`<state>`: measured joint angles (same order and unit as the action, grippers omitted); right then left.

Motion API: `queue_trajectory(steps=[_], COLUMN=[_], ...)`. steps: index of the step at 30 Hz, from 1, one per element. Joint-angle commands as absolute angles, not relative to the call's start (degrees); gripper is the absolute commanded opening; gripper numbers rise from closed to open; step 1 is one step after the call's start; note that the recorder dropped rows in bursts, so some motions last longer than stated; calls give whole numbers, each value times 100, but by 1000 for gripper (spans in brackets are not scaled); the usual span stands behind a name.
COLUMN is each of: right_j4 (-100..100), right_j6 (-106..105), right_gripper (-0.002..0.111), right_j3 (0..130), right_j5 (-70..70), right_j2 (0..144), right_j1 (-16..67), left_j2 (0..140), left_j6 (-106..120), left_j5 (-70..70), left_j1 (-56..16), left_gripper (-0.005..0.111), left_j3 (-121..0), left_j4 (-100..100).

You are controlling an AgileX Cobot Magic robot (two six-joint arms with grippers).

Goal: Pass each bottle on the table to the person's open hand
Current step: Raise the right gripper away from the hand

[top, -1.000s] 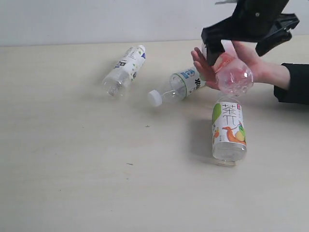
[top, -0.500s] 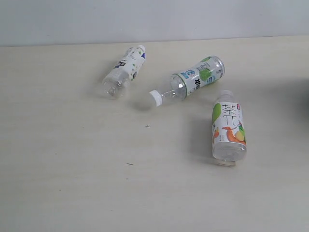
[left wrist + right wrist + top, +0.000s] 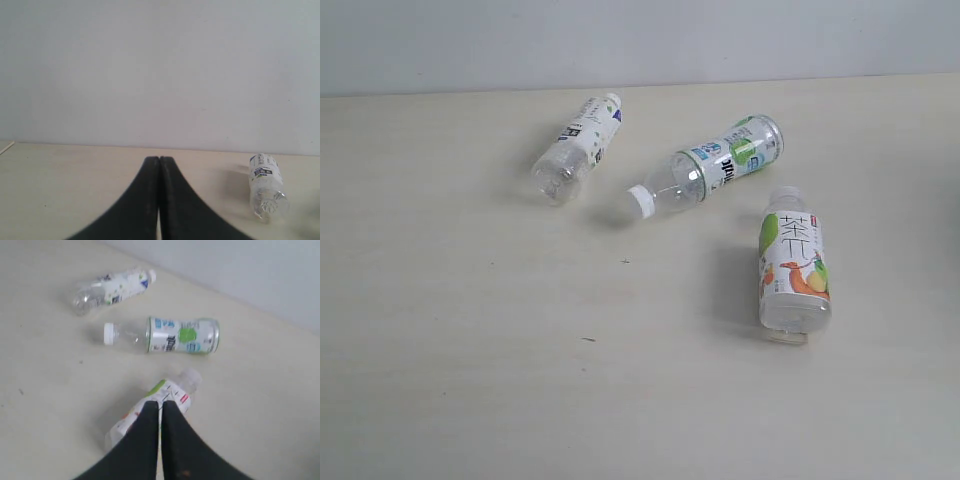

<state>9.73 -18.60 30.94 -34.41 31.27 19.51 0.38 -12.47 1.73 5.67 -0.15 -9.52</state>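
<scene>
Bottles left for you: green-print [image 3: 725, 163], with orange-print [image 3: 793, 270] and dark-print [image 3: 580, 145] near it on the table [image 3: 470, 380]. Both jaws pressed together, empty; hand apparently out of view.

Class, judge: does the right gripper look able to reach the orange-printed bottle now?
Probably yes: the right gripper points at the orange-printed bottle with nothing between, though its shut jaws must open first.

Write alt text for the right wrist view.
Three clear plastic bottles lie on their sides on a pale table: the far bottle, the middle bottle, and the nearest bottle, partly hidden by the shut right gripper.
</scene>
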Motion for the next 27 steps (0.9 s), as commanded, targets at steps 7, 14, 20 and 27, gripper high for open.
queue_trajectory(steps=[7,14,20,27], right_j4=[502,0,-63,-187], right_j6=[-2098,-2098,-2098,-2098], right_gripper=[3,3,3,3], right_j3=[2665,2066,1830,1812], right_j5=[-3229,-2859,-2571,-2426], right_j2=[1681,988,0,0], right_j1=[1928,2234,2234,2234], left_j2=[0,0,0,0], left_j6=[-1236,-1236,-1236,-1236], left_j5=[153,153,153,153], left_j1=[530,530,530,527], left_gripper=[0,0,0,0], left_j3=[0,0,0,0], left_j4=[-961,-961,-961,-961])
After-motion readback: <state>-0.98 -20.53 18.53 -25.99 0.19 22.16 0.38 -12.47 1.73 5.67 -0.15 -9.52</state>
